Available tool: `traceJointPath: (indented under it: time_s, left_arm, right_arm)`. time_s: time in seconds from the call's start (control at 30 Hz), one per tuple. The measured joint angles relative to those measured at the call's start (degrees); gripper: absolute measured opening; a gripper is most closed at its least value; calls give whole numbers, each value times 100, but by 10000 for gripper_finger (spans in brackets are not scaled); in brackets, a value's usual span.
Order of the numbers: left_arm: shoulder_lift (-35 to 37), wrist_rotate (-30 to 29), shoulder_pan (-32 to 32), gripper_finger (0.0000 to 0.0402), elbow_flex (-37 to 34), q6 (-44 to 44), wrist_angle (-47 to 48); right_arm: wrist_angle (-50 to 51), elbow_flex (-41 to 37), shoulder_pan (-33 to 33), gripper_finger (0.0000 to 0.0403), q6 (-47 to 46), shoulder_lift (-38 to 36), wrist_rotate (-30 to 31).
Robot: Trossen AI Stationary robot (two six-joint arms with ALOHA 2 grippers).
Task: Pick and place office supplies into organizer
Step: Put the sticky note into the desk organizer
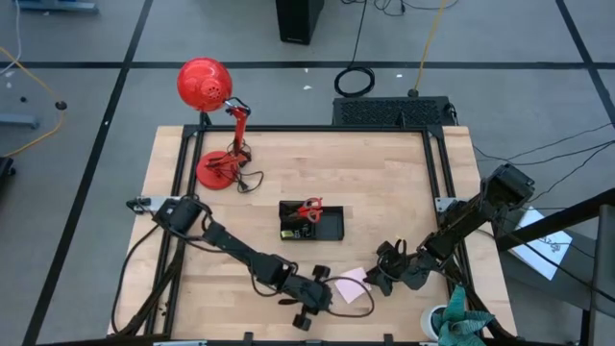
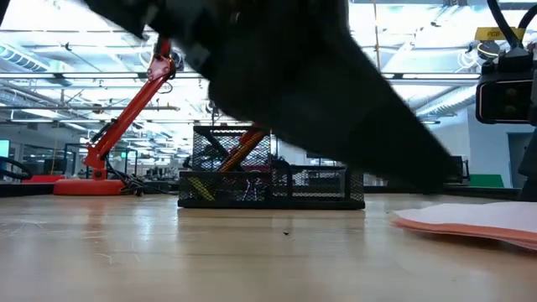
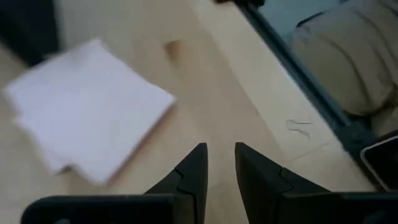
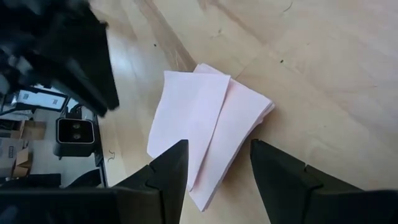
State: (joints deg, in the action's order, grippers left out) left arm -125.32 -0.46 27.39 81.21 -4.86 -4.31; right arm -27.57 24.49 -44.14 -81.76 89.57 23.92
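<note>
The pale pink sticky-note pad (image 1: 352,286) lies flat on the wooden table near its front edge, its sheets splayed (image 4: 211,118). My left gripper (image 1: 332,296) hovers just left of the pad, its fingers (image 3: 221,149) a narrow gap apart with nothing between them; the pad (image 3: 87,106) lies off to one side. My right gripper (image 1: 377,281) stands open at the pad's right, its fingers (image 4: 217,149) spread above the pad's near corner. The black organizer (image 1: 309,221) sits mid-table and holds red-handled scissors (image 1: 309,208).
A red desk lamp (image 1: 216,125) with its round base (image 1: 217,173) and cable stands at the table's far left. In the low view the organizer (image 2: 270,186) is behind the pad (image 2: 478,220). A cup with a teal thing (image 1: 459,322) sits at the front right corner.
</note>
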Motion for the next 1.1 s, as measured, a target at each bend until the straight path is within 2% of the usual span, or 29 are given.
traceJointPath:
  time_s: [0.4, 0.57, 1.1]
  left_arm:
    - [-299, 45, -242, 88, -2, -24, -648]
    - [-320, 216, -389, 88, 0, -22, -595]
    - [-662, 303, -402, 88, 31, -271, -1048]
  right_arm:
    - [4, -7, 20, 167, 1, 2, 158]
    - [2, -7, 20, 167, 15, 3, 151]
    - [70, -7, 20, 167, -7, 2, -24]
